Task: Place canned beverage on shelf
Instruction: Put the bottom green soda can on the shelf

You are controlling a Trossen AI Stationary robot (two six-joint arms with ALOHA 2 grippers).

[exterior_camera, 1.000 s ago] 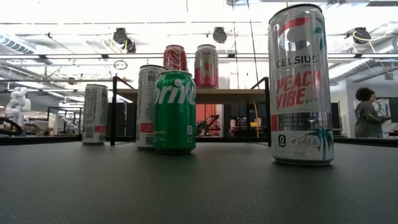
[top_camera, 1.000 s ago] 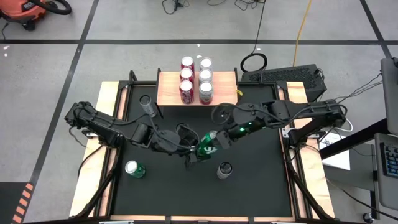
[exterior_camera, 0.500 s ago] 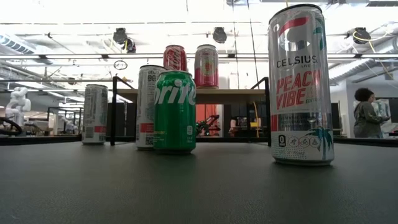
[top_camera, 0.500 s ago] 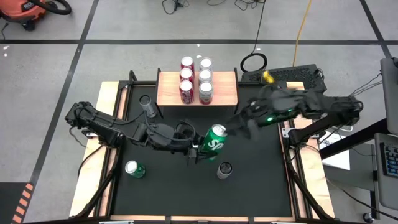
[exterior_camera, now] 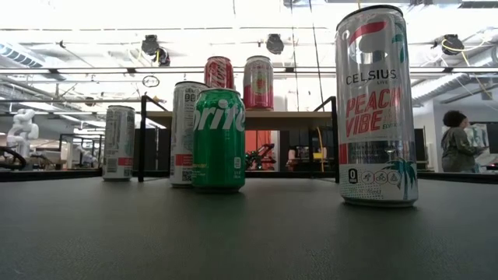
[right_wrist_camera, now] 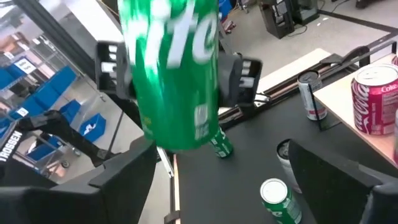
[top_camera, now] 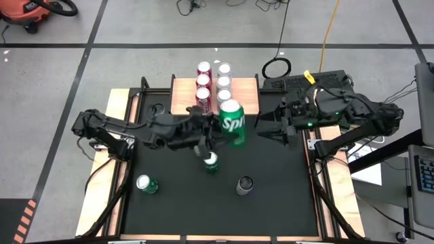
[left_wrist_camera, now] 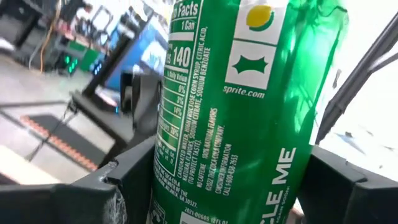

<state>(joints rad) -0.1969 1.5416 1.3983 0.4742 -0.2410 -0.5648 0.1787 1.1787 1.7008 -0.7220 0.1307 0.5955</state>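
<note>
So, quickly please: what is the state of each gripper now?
Left gripper: shut on the green Sprite can.
Right gripper: open, holding nothing.

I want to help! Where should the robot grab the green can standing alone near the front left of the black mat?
Grip the green can around the middle of its round side, coming in level from the left arm's side. It stands upright, top up, with open mat all around. The left gripper holds a soda can.

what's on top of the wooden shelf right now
Six upright cans in two rows stand on the shelf. The Sprite can in the left gripper covers part of its front edge, hiding anything there.
</note>
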